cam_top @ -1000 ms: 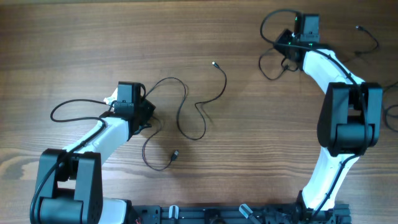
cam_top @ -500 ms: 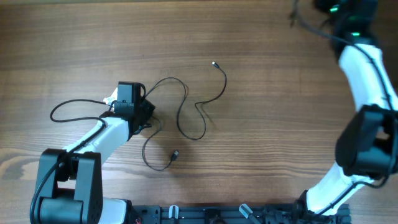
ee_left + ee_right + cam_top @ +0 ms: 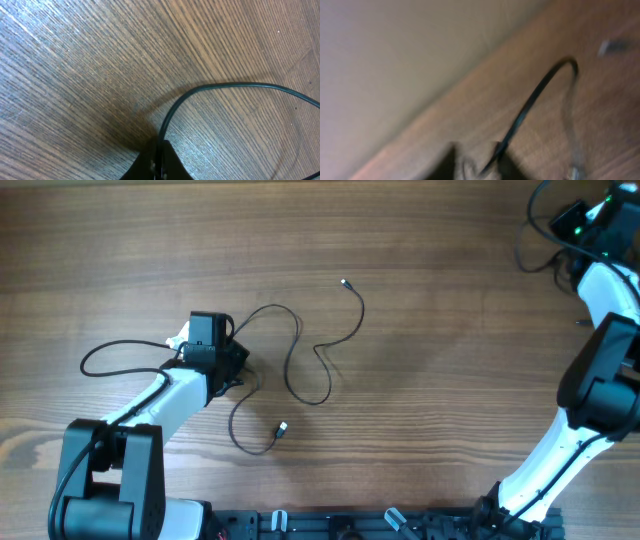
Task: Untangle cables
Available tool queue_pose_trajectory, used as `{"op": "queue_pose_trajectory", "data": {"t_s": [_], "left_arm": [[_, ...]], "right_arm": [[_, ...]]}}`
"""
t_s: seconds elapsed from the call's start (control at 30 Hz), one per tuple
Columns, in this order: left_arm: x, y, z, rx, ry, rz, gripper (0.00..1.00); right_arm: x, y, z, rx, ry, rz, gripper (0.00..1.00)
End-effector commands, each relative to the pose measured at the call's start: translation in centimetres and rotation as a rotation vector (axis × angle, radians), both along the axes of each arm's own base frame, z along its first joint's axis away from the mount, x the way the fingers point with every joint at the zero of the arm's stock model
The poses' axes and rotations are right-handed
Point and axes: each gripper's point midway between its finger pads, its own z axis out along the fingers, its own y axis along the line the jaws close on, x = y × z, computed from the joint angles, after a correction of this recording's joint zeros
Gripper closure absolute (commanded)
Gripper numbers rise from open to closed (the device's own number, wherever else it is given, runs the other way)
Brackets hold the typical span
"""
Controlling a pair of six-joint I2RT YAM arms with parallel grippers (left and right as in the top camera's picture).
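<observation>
My left jaws clamp one cable [image 3: 225, 86], with open surface [image 3: 450, 380] to their left. I can't tell my right jaws' state; the surface's edge lies just beyond them, and a second cable [image 3: 535, 97] is there.

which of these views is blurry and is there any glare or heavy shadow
Right wrist view: heavily blurred, the dark cable smeared. Left wrist view: sharp on the green cable, pale glare on the tabletop at upper left, dark shadow before the left end effector. Overhead view: crisp, evenly lit, faint shadows only.
</observation>
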Motion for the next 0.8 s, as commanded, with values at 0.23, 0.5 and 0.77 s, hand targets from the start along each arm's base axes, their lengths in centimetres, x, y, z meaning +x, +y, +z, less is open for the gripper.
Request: {"op": "queue_pose_trajectory", "data": {"t_s": [0.23, 0.5, 0.77], "left_arm": [[-0.1, -0.2, -0.3, -0.006, 0.008, -0.001, 0.96], [-0.1, -0.5, -0.3, -0.021, 0.009, -0.009, 0.96], [4.6, -7.9, 4.8, -0.261, -0.282, -0.259, 0.96]], "right_arm": [[0.2, 3.6, 8.5, 0.023, -0.156, 0.141, 0.0], [-3.8, 5.2, 6.3, 0.098, 0.065, 0.131, 0.0], [-7.7, 14.6, 2.0, 0.246, 0.3, 0.425, 0.04]]}}
